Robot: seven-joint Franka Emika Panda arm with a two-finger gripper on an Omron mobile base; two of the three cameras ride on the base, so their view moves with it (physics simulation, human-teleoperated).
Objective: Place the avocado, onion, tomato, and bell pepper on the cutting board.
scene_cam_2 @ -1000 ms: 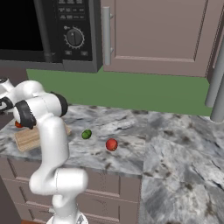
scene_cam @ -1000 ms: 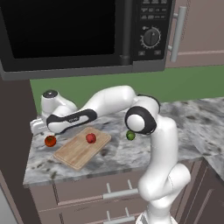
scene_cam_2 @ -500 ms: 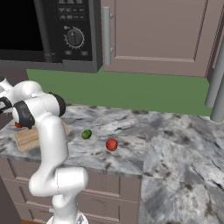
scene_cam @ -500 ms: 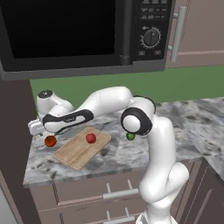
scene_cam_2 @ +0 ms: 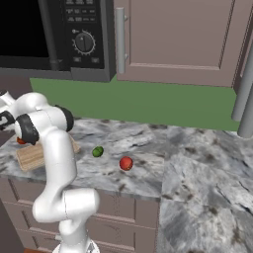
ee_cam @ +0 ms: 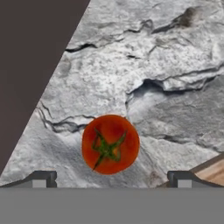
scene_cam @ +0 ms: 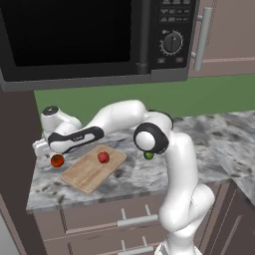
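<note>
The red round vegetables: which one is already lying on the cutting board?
The red one toward the back right end of the cutting board. The tomato lies off its left corner; a third lies beyond the avocado.

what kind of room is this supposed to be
A rendered kitchen, by the look of it: a black microwave hangs over a grey marbled counter with drawers below, and a wooden cutting board lies on the counter with vegetables around it.
</note>
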